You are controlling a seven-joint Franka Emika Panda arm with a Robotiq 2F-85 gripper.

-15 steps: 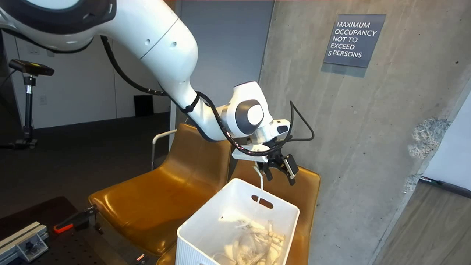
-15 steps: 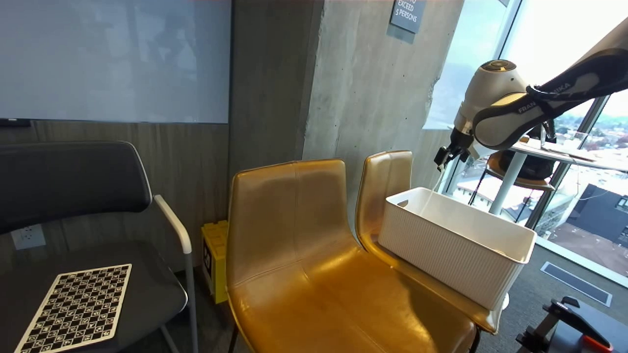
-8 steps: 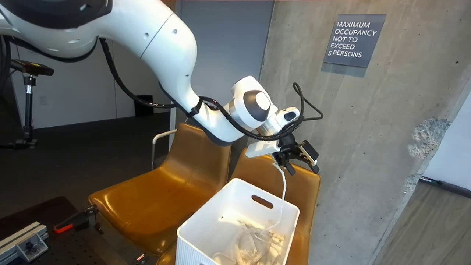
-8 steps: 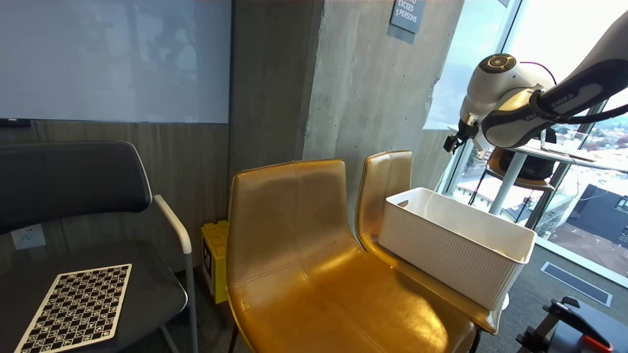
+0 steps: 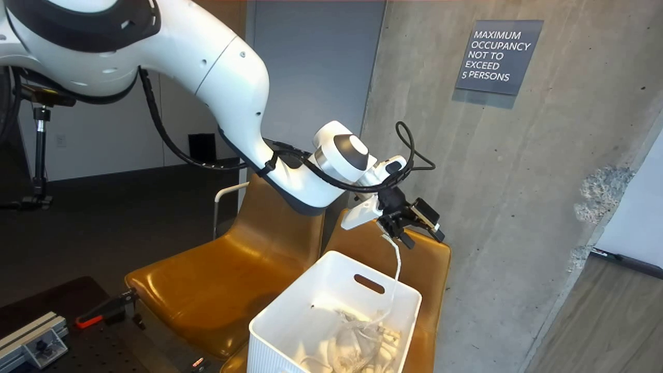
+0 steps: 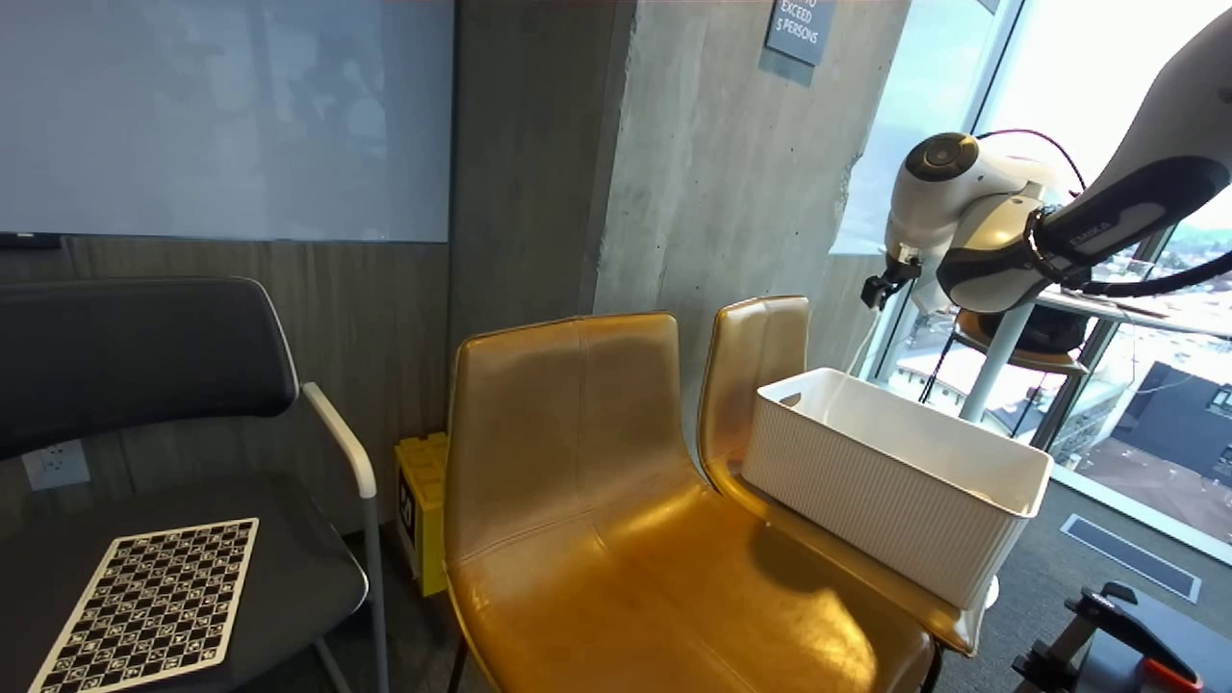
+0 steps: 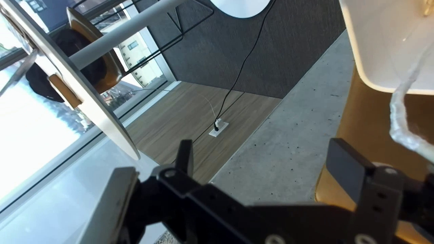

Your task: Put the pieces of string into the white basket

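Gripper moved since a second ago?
Yes. In an exterior view the gripper has shifted right and slightly up in the picture, nearer the fixed occupancy sign.

On the grey sign (image 5: 498,57) fixed to the concrete wall (image 5: 518,197) we read, white caps: "MAXIMUM OCCUPANCY NOT TO EXCEED 5 PERSONS". In an exterior view the top edge crops the grey sign (image 6: 801,31), so we get only "EXCEED" & "5 PERSONS" in full, w/ a cut-off bit of the line above. There we also make out "EMIKA", pale ltrs on the dark panel of the robot arm (image 6: 1107,226). The yellow box (image 6: 433,520) has a blk label (image 6: 408,520) w/ a mark we can't ID. Reddish marks (image 5: 198,362) by the bottom edge in an exterior view: too sm. to read.
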